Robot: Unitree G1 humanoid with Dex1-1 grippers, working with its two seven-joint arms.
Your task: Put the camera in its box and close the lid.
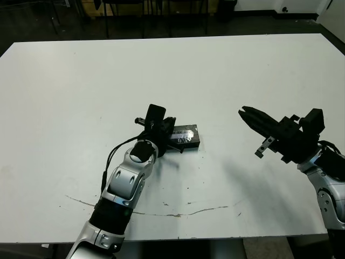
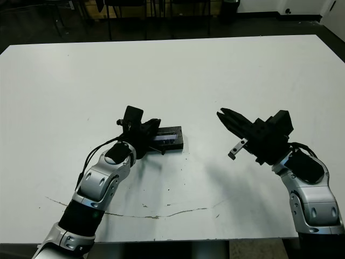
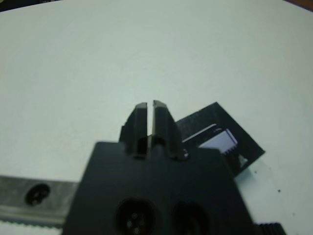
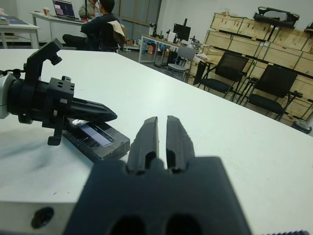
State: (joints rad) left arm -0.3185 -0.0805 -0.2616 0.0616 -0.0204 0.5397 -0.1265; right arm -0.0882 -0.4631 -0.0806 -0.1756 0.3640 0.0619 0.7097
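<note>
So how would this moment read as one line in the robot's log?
lid: on box, closed | left gripper: shut, over lid | right gripper: shut, clear, empty | camera: unseen

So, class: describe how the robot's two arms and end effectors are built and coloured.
Both arms have silver-grey shells with black joints. A black cable loops beside the left arm. Each end effector, left and right, is black with two tapered fingers.

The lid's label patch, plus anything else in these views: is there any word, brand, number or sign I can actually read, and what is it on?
None can be read.
The lid: its greyish speckled patch shows only glare and blur, no letters.
Wooden crates behind the table in the right wrist view: no markings can be made out.
Laptop screen in the background: too small to read.
Left gripper and right gripper: plain black, no text seen.
</note>
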